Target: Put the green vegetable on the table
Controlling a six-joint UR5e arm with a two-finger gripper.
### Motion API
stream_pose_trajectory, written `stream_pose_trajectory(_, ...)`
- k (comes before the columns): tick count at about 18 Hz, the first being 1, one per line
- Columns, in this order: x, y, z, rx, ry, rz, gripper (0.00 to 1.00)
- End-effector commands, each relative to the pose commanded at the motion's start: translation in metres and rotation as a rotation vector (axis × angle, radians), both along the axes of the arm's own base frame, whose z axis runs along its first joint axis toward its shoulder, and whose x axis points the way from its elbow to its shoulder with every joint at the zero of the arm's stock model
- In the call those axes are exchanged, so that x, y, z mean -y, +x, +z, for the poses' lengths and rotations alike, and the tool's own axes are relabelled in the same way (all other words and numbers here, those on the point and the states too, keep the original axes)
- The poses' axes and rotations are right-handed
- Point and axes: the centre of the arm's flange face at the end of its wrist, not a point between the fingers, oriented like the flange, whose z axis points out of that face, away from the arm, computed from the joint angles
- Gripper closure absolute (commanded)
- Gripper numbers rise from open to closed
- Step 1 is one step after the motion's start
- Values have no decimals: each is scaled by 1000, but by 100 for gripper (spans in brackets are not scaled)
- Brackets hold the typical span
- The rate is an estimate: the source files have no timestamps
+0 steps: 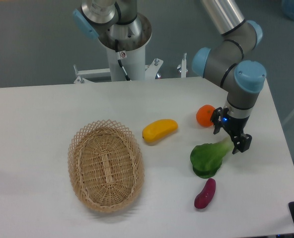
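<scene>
Arm (226, 20) cut off at top; end effector (229, 135) grip unclear.

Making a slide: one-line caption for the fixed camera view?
Gripper at the green vegetable lying on the table, near the purple piece.

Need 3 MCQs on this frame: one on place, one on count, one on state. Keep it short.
1. Where is the bok choy?
A. in the basket
B. on the table, right of the basket
C. on the orange

2. How many items lie inside the basket?
A. none
B. one
C. two

3. What state is the gripper in?
A. open, at the bok choy's stem end
C. shut on the eggplant
B. shut on the mango

Key: 1 B, it lies on the table between the orange and eggplant. 2 A, only bare weave shows inside. 3 A, the fingers stand spread either side of the pale stem.
</scene>
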Motion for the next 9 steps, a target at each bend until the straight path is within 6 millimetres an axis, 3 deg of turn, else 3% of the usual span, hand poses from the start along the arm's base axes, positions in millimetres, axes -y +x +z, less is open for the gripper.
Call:
stream_pose_trajectory(3, -12, -7, 42, -82, -19, 3, 0)
stream_pose_trajectory(7, -6, -4, 80, -53, -43, 20, 0)
stream_pose_trajectory(9, 8, -6, 103, -30, -52, 45, 0)
